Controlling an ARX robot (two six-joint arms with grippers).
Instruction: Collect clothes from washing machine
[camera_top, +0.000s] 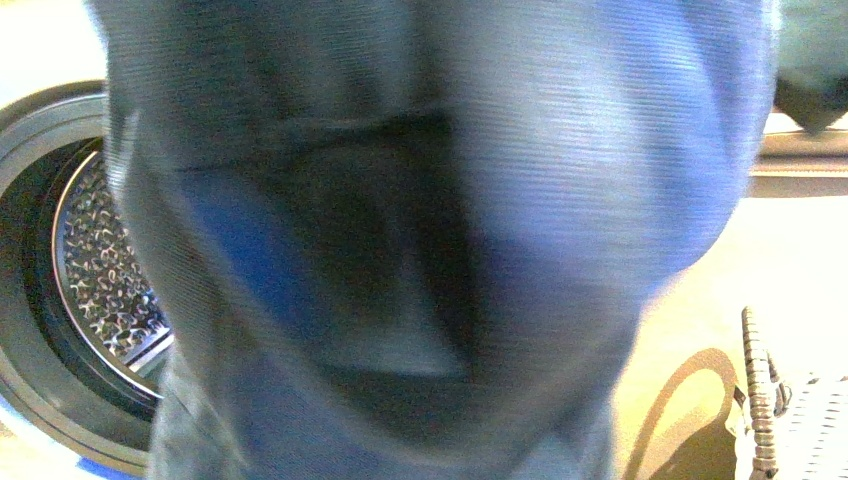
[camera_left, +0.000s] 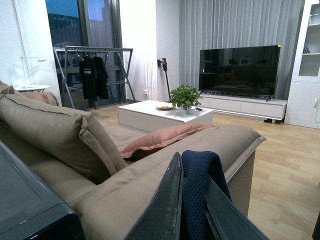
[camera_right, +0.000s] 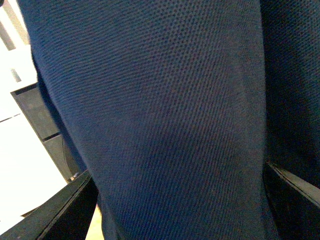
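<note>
The navy-blue clothes (camera_top: 420, 250) hang blurred right before the front camera and cover most of that view. Behind them at the left shows the washing machine (camera_top: 40, 130) with its round mouth and perforated steel drum (camera_top: 105, 270). In the left wrist view my left gripper (camera_left: 192, 200) is shut on a fold of the clothes (camera_left: 197, 185), which sticks up between the two fingers. In the right wrist view the clothes (camera_right: 165, 120) fill the picture between my right gripper's (camera_right: 177, 200) spread, open fingers (camera_right: 65, 210).
A woven basket (camera_top: 770, 410) stands at the lower right of the front view on a pale floor. The left wrist view looks over a brown sofa (camera_left: 100, 170) with cushions toward a white coffee table (camera_left: 150, 112), a TV (camera_left: 240, 70) and a clothes rack (camera_left: 95, 70).
</note>
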